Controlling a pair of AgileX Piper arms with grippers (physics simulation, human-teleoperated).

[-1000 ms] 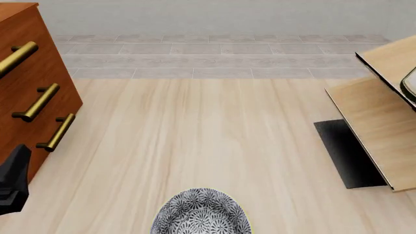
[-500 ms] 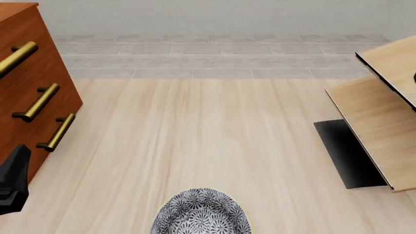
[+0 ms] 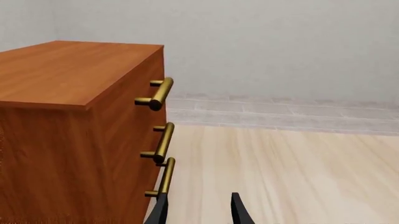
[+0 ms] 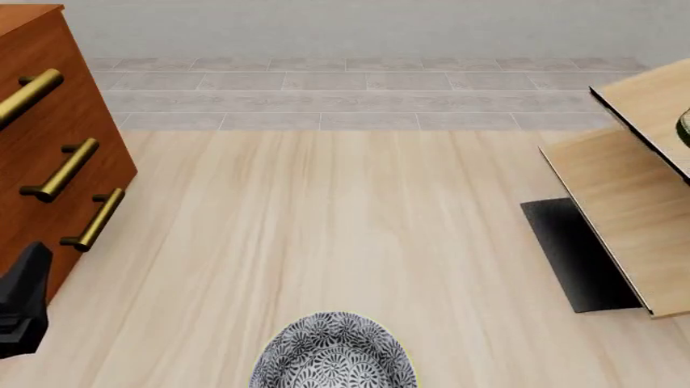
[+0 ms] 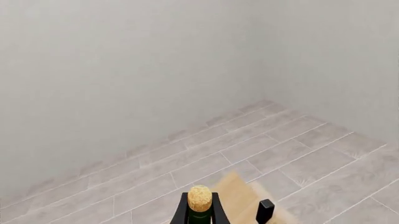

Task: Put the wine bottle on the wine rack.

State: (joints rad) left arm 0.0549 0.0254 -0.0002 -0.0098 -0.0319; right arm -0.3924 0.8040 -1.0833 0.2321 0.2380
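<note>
Wine bottle (image 5: 199,201), cork showing, is pinched at the neck by right gripper (image 5: 219,212), above wine rack (image 4: 631,218) at the table's right edge. Lower slowly w/ neck aligned to the slanted panel. Left gripper (image 3: 199,210) is spread, holding 0 items.

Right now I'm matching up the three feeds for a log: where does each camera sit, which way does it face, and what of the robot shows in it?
Left wrist view: behind the left gripper, facing the reddish-brown wooden cabinet with brass handles; two dark fingertips show, apart.
Front view: above the arms' side, looking forward and down at the pale wooden table, the patterned grey bowl and the pale-wood wine rack; the left gripper shows.
Right wrist view: behind the right gripper, facing grey wall and tiled floor; its fingers hold the dark green cork-stoppered wine bottle.
Shared: left wrist and front views both show the cabinet.
</note>
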